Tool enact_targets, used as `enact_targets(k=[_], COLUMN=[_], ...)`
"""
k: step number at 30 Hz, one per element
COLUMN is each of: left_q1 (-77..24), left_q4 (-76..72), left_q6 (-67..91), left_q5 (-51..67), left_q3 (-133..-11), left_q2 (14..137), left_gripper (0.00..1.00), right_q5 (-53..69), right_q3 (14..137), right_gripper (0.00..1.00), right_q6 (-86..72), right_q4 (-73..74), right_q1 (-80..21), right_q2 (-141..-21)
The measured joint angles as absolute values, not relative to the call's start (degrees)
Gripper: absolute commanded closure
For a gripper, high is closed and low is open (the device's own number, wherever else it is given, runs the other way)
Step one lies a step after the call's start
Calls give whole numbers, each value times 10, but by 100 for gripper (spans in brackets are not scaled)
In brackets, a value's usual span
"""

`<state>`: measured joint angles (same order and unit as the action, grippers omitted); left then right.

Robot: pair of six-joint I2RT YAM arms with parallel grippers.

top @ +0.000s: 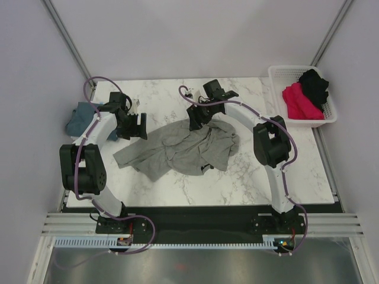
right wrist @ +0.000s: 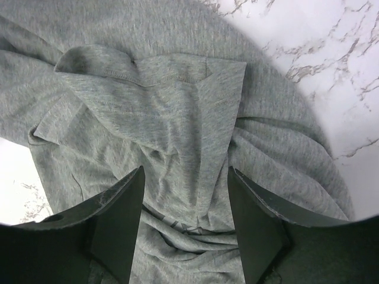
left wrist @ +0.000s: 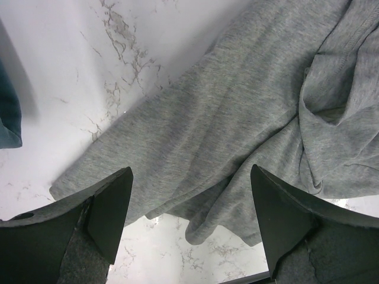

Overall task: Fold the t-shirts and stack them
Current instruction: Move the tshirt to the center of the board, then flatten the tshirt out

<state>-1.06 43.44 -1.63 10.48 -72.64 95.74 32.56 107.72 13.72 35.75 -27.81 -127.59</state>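
Note:
A heather grey t-shirt (top: pixel 177 151) lies crumpled in the middle of the marble table (top: pixel 284 171). My left gripper (top: pixel 141 126) hovers open over its left edge. In the left wrist view the left gripper (left wrist: pixel 192 213) has wide jaws, and a rolled hem of the grey t-shirt (left wrist: pixel 225 118) lies below the gap. My right gripper (top: pixel 195 120) is low over the shirt's upper middle. In the right wrist view the right gripper (right wrist: pixel 186 219) straddles bunched folds of the grey t-shirt (right wrist: pixel 172 118) with open jaws. Only plain grey fabric shows between them.
A teal-blue t-shirt (top: pixel 77 118) sits at the table's left edge, its corner (left wrist: pixel 7 112) showing in the left wrist view. A white basket (top: pixel 278 76) at the back right holds a magenta-pink shirt (top: pixel 299 102) and a black shirt (top: pixel 315 84).

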Motion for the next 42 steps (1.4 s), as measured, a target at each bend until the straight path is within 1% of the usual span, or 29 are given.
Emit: enact_targets(k=[5, 8, 11, 12, 14, 17, 18, 22, 25, 26, 29, 33, 34, 35, 37, 39, 40, 41, 42], left_q1=[-11, -11, -11, -11, -11, -10, -10, -10, -10, -10, -10, -10, -10, -10, -10, -10, -10, -10, -10], left_q4=[434, 434, 434, 434, 434, 434, 434, 434, 434, 434, 435, 435, 434, 434, 434, 434, 435, 437, 440], left_q6=[-16, -16, -16, -16, -16, -16, -16, -16, -16, -16, -16, -16, -16, -16, -16, -16, -17, -17, -17], left_q5=[105, 105, 105, 105, 105, 105, 105, 105, 105, 105, 105, 105, 105, 105, 105, 105, 100, 88, 80], left_q3=[-726, -726, -726, -726, -726, -726, -726, -726, -728, -729, -735, -745, -748, -751, -755, -758, -759, -761, -762], left_q2=[958, 958, 958, 958, 958, 958, 958, 961, 970, 975, 986, 993, 995, 997, 1002, 1006, 1008, 1009, 1010], left_gripper=[12, 12, 12, 12, 12, 12, 12, 12, 12, 12, 12, 12, 12, 12, 12, 11, 11, 11, 11], right_q5=[326, 325, 323, 322, 321, 319, 317, 309, 302, 302, 300, 298, 297, 297, 296, 296, 296, 295, 295], right_q3=[1080, 1086, 1092, 1095, 1101, 1109, 1111, 1122, 1130, 1132, 1133, 1133, 1133, 1133, 1133, 1134, 1134, 1134, 1134], right_gripper=[36, 41, 55, 62, 62, 57, 57, 60, 64, 71, 78, 76, 75, 71, 71, 83, 95, 100, 100], right_q6=[142, 145, 150, 151, 152, 152, 152, 152, 152, 152, 150, 148, 148, 148, 147, 148, 148, 148, 147], right_q4=[361, 361, 364, 365, 366, 367, 367, 367, 366, 365, 363, 363, 363, 363, 363, 362, 362, 362, 363], right_q1=[-280, -281, -284, -284, -286, -288, -288, -288, -288, -288, -288, -288, -288, -288, -288, -288, -288, -288, -288], right_q2=[-1294, -1313, -1328, -1331, -1335, -1335, -1335, -1334, -1332, -1332, -1332, -1332, -1332, -1332, -1332, -1332, -1332, -1332, -1332])
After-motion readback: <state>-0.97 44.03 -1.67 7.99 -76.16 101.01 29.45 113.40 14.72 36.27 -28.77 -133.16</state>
